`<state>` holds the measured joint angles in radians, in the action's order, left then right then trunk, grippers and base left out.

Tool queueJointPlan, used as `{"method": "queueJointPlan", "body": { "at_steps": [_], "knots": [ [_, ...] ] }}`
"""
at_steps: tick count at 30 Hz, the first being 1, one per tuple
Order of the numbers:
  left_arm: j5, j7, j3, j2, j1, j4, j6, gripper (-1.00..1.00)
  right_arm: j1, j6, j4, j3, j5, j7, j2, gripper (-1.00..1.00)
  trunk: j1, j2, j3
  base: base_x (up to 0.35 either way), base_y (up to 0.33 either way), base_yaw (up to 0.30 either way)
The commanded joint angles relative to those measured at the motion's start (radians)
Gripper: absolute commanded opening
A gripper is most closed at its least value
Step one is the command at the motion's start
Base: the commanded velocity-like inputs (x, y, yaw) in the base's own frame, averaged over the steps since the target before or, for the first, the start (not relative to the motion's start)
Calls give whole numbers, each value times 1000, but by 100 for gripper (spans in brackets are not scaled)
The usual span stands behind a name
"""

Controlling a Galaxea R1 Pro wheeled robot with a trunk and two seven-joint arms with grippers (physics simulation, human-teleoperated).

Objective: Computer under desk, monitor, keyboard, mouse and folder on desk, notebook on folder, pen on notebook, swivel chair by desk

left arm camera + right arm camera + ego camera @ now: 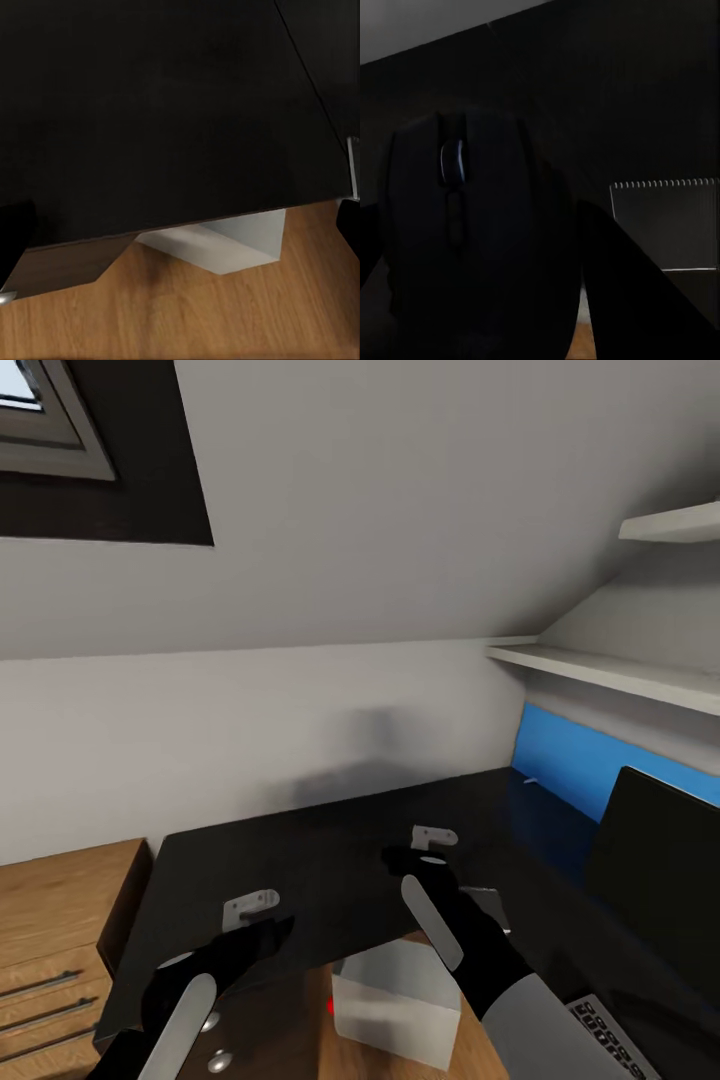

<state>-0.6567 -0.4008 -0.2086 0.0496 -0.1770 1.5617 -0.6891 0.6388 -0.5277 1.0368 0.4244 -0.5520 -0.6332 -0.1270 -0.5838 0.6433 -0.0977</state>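
Nearest, the computer (397, 1000) stands on the wooden floor (225, 315) under the desk (330, 840) edge. Above the desk the right gripper (420, 857) is closed around the black mouse (472, 232), with the notebook (667, 225) beside it. The left gripper (262, 925) is open. Farther, the monitor (660, 860) stands on the desk.

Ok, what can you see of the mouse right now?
In the right wrist view the mouse looms close: a black, matte, rounded body with a scroll wheel edged in pale blue and a small button behind it. It sits between the right claw fingers, apparently gripped, above the glossy black desk. The notebook lies beyond it.
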Motion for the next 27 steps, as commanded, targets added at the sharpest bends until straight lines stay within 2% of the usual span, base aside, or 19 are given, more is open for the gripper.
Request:
{"method": "queueJointPlan", "body": {
  "at_steps": [1,12,18,20,24,27],
  "knots": [
    [-11,-10,-2,1,-1,1,-1,100,1,1,-1,3,-11,-11,0,-100,0,2,-2,0,0,-57],
    [-11,-10,-2,1,-1,1,-1,100,1,2,-8,0,-11,-11,1,-100,0,2,-2,0,0,-18],
    [-11,-10,-2,1,-1,1,-1,100,1,18,-12,-5,-11,-9,4,-100,0,2,-2,0,0,-199],
    [-11,-10,-2,1,-1,1,-1,100,1,52,-32,-9,-11,-8,5,-100,0,2,-2,0,0,-253],
    [-11,-10,-2,1,-1,1,-1,100,2,172,-140,-27,-11,-6,4,-100,0,2,-2,0,0,-261],
    [-11,-10,-2,1,-1,1,-1,100,2,219,-162,-30,-11,-6,3,-100,0,2,-2,0,0,-265]
  ]
}}
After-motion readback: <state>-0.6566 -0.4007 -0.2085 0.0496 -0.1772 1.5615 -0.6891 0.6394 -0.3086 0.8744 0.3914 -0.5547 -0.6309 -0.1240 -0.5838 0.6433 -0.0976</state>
